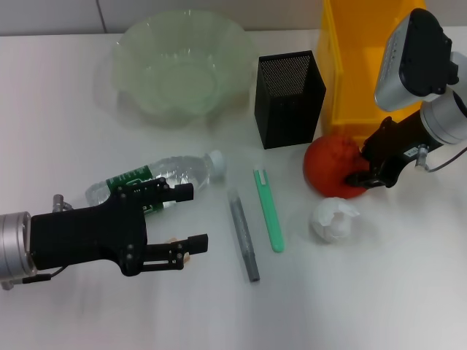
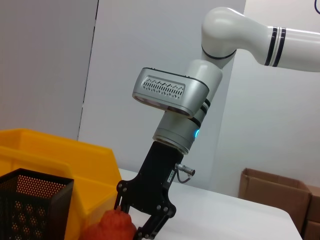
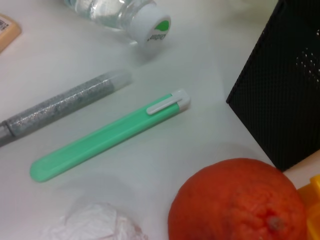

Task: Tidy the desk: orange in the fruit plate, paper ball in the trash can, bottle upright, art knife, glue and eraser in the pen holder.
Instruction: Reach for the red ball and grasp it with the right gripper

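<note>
The orange [image 1: 332, 169] rests on the desk in front of the yellow trash can [image 1: 350, 73]. My right gripper [image 1: 363, 164] is half open against the orange's right side, its fingers closing on the fruit. The paper ball [image 1: 333, 221] lies just in front of the orange. The bottle [image 1: 171, 173] lies on its side at the left. My left gripper [image 1: 191, 217] hovers open over it and partly hides the tan eraser [image 3: 7, 31]. The green art knife [image 1: 268, 210] and the grey glue stick [image 1: 243, 235] lie side by side in the middle. At the back stand the pen holder [image 1: 288, 98] and the fruit plate [image 1: 179, 65].
The pen holder stands close to the left of the trash can, right behind the orange. In the left wrist view, cardboard boxes [image 2: 272, 192] sit beyond the desk.
</note>
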Motion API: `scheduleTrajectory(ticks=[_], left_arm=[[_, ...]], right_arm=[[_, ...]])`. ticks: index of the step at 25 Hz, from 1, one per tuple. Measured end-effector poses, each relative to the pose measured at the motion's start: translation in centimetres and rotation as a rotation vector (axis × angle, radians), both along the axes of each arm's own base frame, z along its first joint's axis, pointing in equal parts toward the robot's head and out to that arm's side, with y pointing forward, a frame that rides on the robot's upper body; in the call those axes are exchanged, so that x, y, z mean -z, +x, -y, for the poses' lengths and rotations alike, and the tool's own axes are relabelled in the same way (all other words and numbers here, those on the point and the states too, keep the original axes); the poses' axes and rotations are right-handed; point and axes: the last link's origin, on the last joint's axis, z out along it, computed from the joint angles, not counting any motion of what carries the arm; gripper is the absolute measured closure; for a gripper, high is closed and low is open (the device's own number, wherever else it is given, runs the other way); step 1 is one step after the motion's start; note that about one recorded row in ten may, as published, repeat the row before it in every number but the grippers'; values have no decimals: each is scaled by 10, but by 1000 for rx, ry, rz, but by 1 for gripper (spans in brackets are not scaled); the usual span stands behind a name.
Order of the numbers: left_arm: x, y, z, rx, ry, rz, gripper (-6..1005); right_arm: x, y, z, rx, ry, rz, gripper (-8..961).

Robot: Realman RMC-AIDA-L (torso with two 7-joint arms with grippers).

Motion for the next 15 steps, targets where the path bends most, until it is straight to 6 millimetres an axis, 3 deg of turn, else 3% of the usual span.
scheduleTrajectory(ticks=[4, 9, 15], left_arm=[[0, 0, 0, 0, 0, 0, 188], [0, 0, 0, 1, 0, 2, 189], [0, 0, 0, 2, 1, 2, 188]], right_arm=[[0, 0, 0, 0, -1, -1, 608], [0, 0, 1, 1, -1, -2, 712], [-1, 0, 1, 1, -2, -2, 768]])
